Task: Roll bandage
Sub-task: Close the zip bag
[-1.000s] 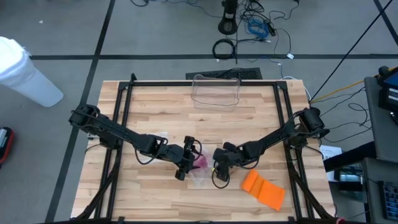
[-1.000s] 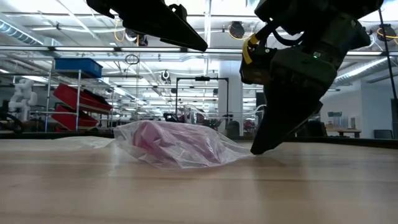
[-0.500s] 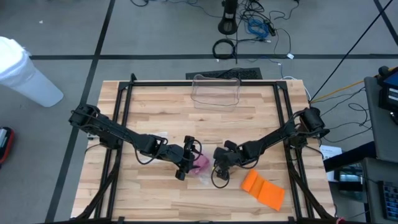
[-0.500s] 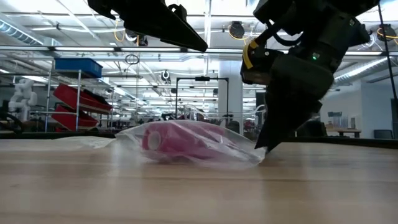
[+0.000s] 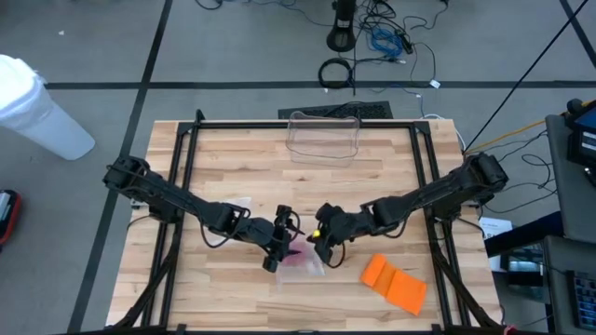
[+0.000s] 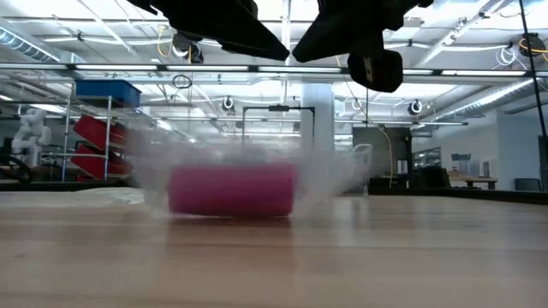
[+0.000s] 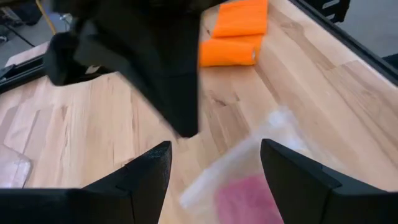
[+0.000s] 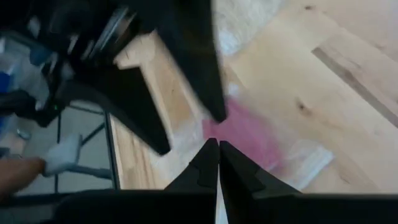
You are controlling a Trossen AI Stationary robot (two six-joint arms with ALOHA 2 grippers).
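both end effectors over pink bandage roll point(image 6: 232, 190) in clear bag point(image 5: 304, 264): left point(image 5: 273, 249) apart, right point(image 5: 319, 244) together.

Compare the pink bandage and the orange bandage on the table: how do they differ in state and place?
The pink bandage lies inside a clear plastic bag, while the orange bandage lies bare on the wood. The pink bandage sits between the open left gripper and the shut right gripper; the orange bandage lies apart from both. The pink bandage looks like a compact roll; the orange bandage is partly unrolled into a flat strip. Both rest on the table.
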